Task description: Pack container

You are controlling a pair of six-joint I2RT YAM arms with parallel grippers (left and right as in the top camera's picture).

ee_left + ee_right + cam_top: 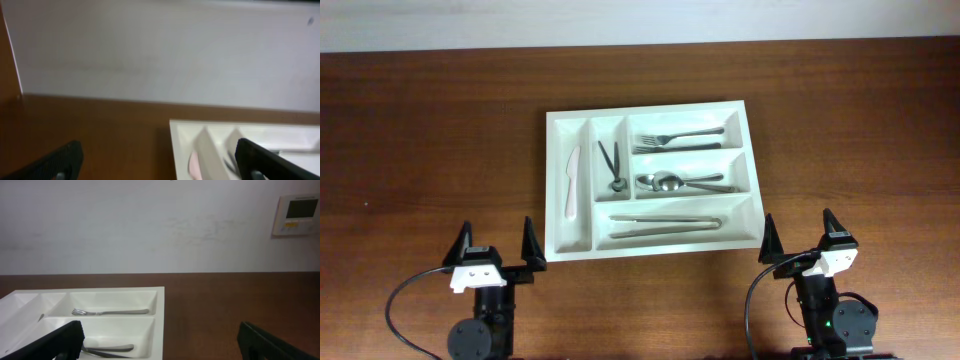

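The white cutlery tray [655,108] lies in the middle of the table. Its left upright compartment holds a pale pink knife [570,180]; the narrower one holds small black utensils [611,163]. The long compartments hold forks [676,140], spoons [678,183] and tongs [665,225]. My left gripper [498,255] is open and empty, near the tray's front left corner. My right gripper [802,241] is open and empty, by the front right corner. The tray also shows in the left wrist view [182,131] and in the right wrist view [157,330], where a fork [107,312] shows.
The brown wooden table [430,140] runs back to a pale wall [620,20]. A white wall control panel [296,214] hangs at the upper right in the right wrist view. Black cables [405,300] loop beside both grippers' wrists at the table's front edge.
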